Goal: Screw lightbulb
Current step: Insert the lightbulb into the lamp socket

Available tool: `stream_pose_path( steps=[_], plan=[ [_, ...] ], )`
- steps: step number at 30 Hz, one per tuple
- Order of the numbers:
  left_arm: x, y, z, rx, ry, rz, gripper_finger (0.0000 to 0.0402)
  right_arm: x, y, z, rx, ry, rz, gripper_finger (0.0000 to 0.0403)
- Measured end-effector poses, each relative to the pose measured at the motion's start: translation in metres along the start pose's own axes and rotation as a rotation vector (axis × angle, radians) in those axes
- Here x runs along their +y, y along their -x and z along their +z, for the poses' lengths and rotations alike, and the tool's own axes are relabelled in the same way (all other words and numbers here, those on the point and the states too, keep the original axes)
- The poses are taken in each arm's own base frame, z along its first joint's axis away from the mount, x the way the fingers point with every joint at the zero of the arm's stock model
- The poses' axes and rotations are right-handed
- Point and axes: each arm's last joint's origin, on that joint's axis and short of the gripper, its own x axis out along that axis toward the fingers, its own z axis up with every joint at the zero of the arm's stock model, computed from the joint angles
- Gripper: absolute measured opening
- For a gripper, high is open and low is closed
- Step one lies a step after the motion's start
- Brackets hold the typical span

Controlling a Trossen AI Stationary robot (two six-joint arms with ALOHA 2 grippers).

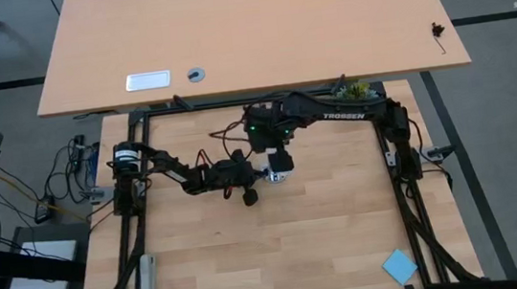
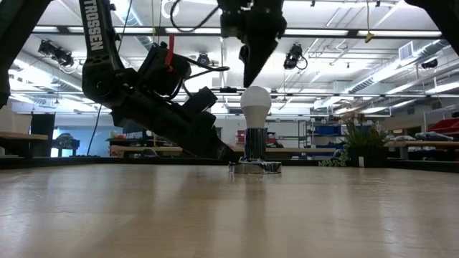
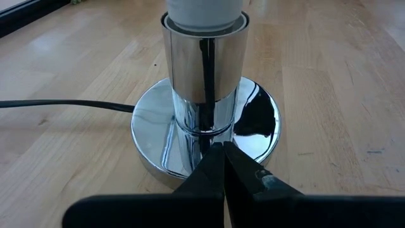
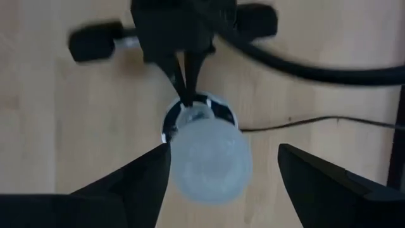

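The lightbulb (image 2: 256,104) stands upright in the shiny silver socket base (image 2: 254,167) near the middle of the wooden tabletop (image 2: 229,215), a black cord (image 3: 63,105) trailing from the base. The right tool (image 4: 223,168) hangs directly above the bulb, its fingers spread wide on either side and clear of the glass. The left tool (image 3: 223,166) lies low, fingers pinched together, tips touching the base's rim

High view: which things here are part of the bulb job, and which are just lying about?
In the job:
- lightbulb, upright in the socket base
- right gripper, open above the bulb
- left gripper, shut, pressing the base

Lying about:
- blue pad, table's near right corner
- small plant, far edge
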Motion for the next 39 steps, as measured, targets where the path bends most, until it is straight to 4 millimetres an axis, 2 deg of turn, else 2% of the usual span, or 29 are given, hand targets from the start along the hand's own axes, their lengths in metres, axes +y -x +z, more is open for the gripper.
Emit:
stream_pose_path(
  steps=[7, 12, 15, 18, 25, 27, 30, 34, 39],
  plan=[
    [0.0, 0.0, 0.0, 0.0, 0.0, 0.0, 0.0001, -0.001, -0.021, -0.008, 0.061, 0.015, 0.028, 0.0288],
    [0.0, 0.0, 0.0, 0.0, 0.0, 0.0, 0.0001, 0.002, -0.025, -0.007, 0.037, 0.008, 0.034, 0.028],
    [0.0, 0.0, 0.0, 0.0, 0.0, 0.001, 0.0001, 0.002, -0.027, -0.007, 0.03, -0.055, 0.027, 0.0271],
    [0.0, 0.0, 0.0, 0.0, 0.0, 0.0, 0.0001, 0.002, -0.028, -0.008, 0.035, -0.196, 0.025, 0.0261],
    [0.0, 0.0, 0.0, 0.0, 0.0, 0.0, 0.0001, 0.002, -0.033, -0.012, 0.073, -0.782, -0.021, 0.0257],
    [0.0, 0.0, 0.0, 0.0, 0.0, 0.001, 0.0001, 0.002, -0.033, -0.012, 0.07, -0.865, -0.023, 0.0263],
    [0.0, 0.0, 0.0, 0.0, 0.0, 0.0, 0.0001, 0.002, -0.034, -0.01, 0.051, -0.863, -0.014, 0.0275],
    [0.0, 0.0, 0.0, 0.0, 0.0, 0.0, 0.0001, 0.001, -0.028, -0.005, 0.034, -0.755, 0.007, 0.0291],
    [0.0, 0.0, 0.0, 0.0, 0.0, 0.0, 0.0001, -0.001, -0.003, 0.006, -0.049, -0.54, 0.014, 0.0304]
  ],
)
